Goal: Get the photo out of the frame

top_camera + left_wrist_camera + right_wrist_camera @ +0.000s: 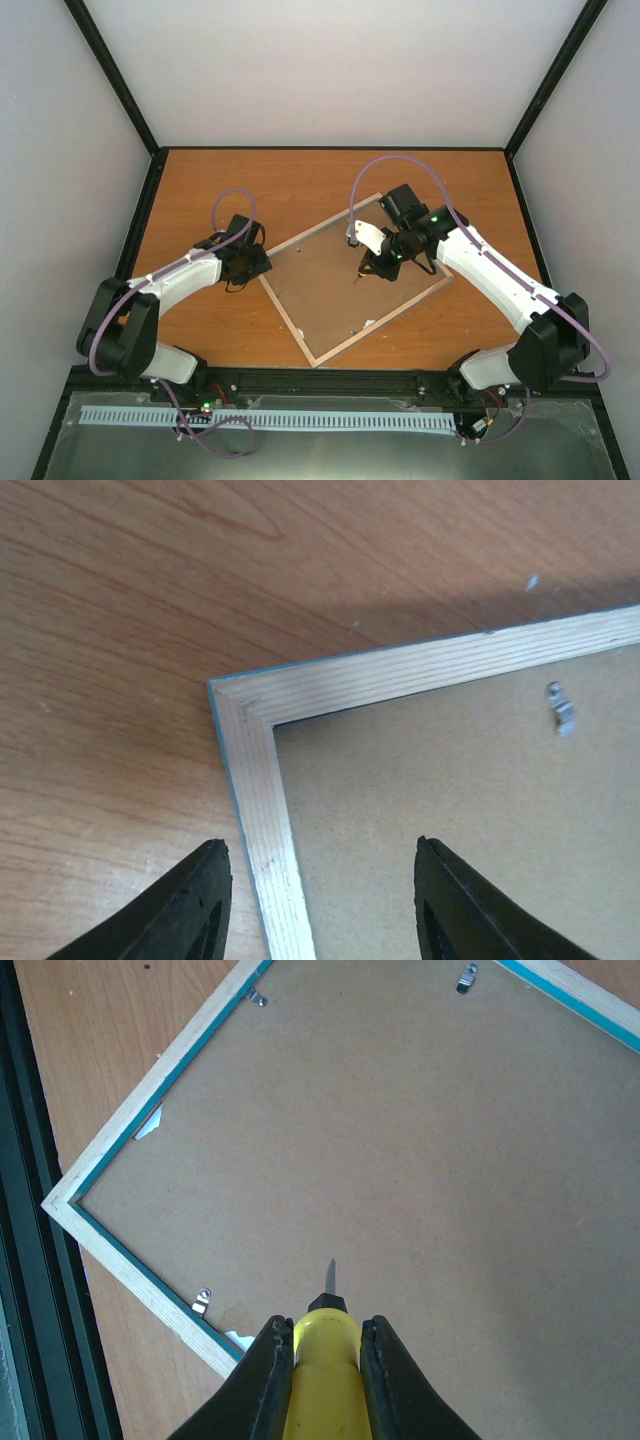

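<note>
Top external view: at the bottom edge a black rail [330, 378] carries the two arm bases. Just above it, the thin rectangular picture frame [288, 322] of pale wood with a turquoise edge lies face down and turned diamond-wise in the middle of the orange-brown wooden table [300, 180]. Its brown fibreboard backing board [340, 300] faces up, so the photo cannot be seen from this side.

The left gripper [245, 262] is at the frame's left corner. The right gripper [375, 262] hangs over the upper right part of the board.

Left wrist view: the left gripper [320, 860] stands about half open and holds nothing. Its black fingers [195, 905] straddle the pale rail of the frame [255, 780] just below that corner. I cannot tell if they touch it. Further up on the right, a small silver metal clip [562, 710] sits on the board.

Right wrist view: the right gripper [322, 1332] is clamped tight on a yellow-handled screwdriver [322, 1370]. The screwdriver's grey tip points at the bare board; I cannot tell whether it touches. A clip [202, 1300] sits on the lower left rail, and two more lie near the top edge.
</note>
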Controlling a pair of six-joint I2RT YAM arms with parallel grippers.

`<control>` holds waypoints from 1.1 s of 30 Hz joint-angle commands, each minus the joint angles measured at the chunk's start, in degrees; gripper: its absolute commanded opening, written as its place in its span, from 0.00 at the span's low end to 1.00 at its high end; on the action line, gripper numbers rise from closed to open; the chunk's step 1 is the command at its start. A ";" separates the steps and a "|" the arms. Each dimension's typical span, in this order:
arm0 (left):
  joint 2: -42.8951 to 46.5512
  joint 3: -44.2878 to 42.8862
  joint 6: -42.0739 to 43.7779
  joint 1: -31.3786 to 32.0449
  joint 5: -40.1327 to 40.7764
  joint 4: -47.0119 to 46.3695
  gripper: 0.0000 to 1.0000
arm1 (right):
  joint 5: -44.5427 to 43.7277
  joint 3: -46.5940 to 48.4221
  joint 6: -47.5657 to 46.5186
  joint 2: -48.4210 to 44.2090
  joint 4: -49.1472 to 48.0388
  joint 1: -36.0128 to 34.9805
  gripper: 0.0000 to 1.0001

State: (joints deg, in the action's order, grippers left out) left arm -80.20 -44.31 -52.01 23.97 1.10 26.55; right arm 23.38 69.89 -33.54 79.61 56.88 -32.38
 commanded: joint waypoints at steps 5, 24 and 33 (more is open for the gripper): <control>-7.24 -1.38 0.02 0.20 -0.65 -2.97 0.45 | 0.80 1.09 0.20 0.31 -0.77 0.30 0.03; -15.73 -2.57 14.62 0.12 -3.69 -12.87 0.01 | 7.06 1.24 1.90 2.79 -2.69 0.16 0.03; -18.71 -5.62 18.18 -0.94 -9.55 -18.99 0.01 | 14.46 2.60 10.62 10.16 -14.90 -1.74 0.03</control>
State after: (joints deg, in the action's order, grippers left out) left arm -96.49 -48.45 -38.98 23.73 -3.68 10.92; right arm 32.64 71.24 -28.80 87.39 50.81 -33.65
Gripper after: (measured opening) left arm 0.175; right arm 0.106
